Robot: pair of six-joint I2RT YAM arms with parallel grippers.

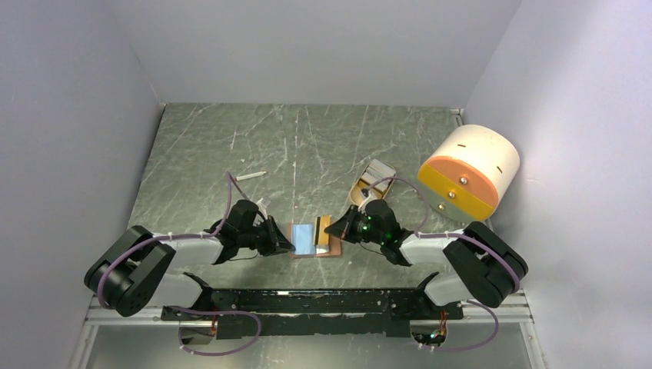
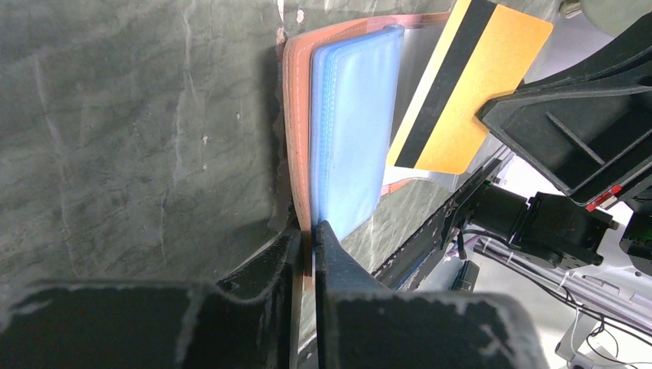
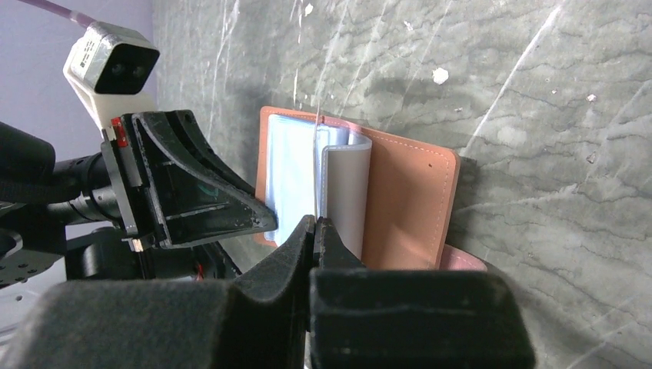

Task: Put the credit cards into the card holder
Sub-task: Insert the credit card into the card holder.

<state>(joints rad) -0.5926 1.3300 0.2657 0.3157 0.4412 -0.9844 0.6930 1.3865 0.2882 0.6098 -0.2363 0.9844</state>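
The reddish-brown card holder (image 1: 329, 253) lies open on the table between the arms, with light blue plastic sleeves (image 2: 354, 131) showing inside. My left gripper (image 1: 291, 246) is shut on the holder's left cover edge (image 2: 296, 154). My right gripper (image 1: 344, 229) is shut on the orange-yellow card (image 2: 469, 84), which has a black stripe and stands tilted over the holder's right half. In the right wrist view the card shows edge-on (image 3: 317, 169) above the closed fingertips (image 3: 327, 231), beside a whitish sleeve (image 3: 346, 192) and the tan inner cover (image 3: 407, 207). I see no other loose cards.
A tan oblong tray (image 1: 372, 181) lies just behind the right gripper. A big cream-and-orange cylinder (image 1: 469, 171) stands at the right wall. A small white stick (image 1: 251, 175) lies at the back left. Grey walls close in the table on three sides.
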